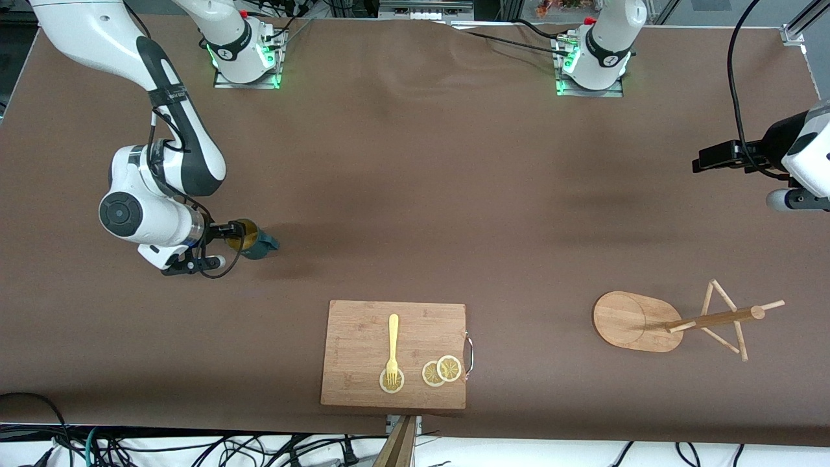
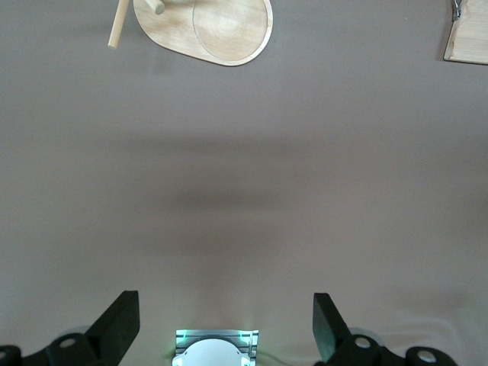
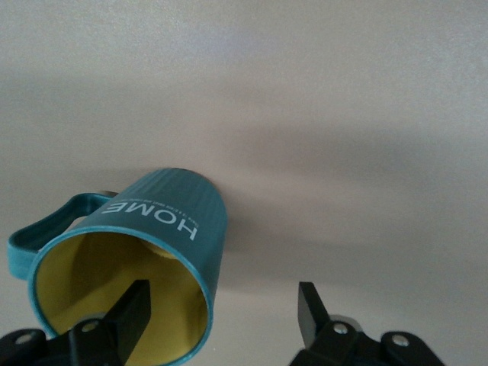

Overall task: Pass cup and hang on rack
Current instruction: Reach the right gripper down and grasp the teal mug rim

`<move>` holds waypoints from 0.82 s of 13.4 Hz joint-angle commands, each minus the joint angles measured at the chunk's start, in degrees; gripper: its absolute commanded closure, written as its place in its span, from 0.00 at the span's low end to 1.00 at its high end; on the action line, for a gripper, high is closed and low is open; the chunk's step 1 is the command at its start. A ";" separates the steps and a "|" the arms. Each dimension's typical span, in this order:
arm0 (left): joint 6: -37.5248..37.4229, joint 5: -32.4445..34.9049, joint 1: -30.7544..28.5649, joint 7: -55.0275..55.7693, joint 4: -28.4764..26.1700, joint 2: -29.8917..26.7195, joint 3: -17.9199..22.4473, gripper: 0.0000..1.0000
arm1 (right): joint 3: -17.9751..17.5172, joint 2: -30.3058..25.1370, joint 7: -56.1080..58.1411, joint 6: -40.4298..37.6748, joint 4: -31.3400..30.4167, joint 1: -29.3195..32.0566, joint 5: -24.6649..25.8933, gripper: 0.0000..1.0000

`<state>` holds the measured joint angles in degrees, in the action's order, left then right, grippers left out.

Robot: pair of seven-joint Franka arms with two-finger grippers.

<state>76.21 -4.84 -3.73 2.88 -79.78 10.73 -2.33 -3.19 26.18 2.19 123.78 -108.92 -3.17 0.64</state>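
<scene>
A brown cloth-covered surface (image 1: 415, 194) fills the scene under even overhead light, with tangled black cables (image 1: 194, 451) on a white floor along its near edge and metal framing (image 1: 801, 23) at one far corner.

A brown-covered table (image 1: 415, 194) carries three things. The teal cup (image 1: 254, 240) appears to rest on it toward the right arm's end. A bamboo cutting board (image 1: 363, 331) lies nearest the front camera. The wooden rack (image 1: 639, 322) stands toward the left arm's end.
</scene>
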 commanded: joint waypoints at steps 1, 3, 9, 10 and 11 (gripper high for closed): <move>-0.62 1.06 0.30 -0.06 1.74 0.70 0.05 0.00 | -0.24 -0.78 -0.70 1.03 -1.39 -0.26 -2.04 0.44; -0.62 1.06 0.30 -0.06 1.82 0.70 0.05 0.00 | -0.24 -0.43 -0.70 1.03 -1.39 -0.26 -2.14 0.52; -0.62 1.06 0.21 -0.06 1.74 0.70 0.13 0.00 | -0.24 0.27 -0.52 1.64 -1.04 -0.26 -2.22 1.00; -0.62 1.15 0.21 -0.06 1.74 0.70 0.13 0.00 | -0.24 0.27 -0.43 1.56 -0.95 -0.26 -3.09 1.00; -0.62 1.15 0.12 -0.06 1.74 0.70 0.13 0.00 | -0.24 0.19 -0.43 1.38 -0.77 -0.26 -4.49 1.00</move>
<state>76.21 -4.84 -3.74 2.87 -79.76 10.73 -2.32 -3.23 26.73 2.06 124.72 -109.50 -3.36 -1.62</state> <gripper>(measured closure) 0.000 0.956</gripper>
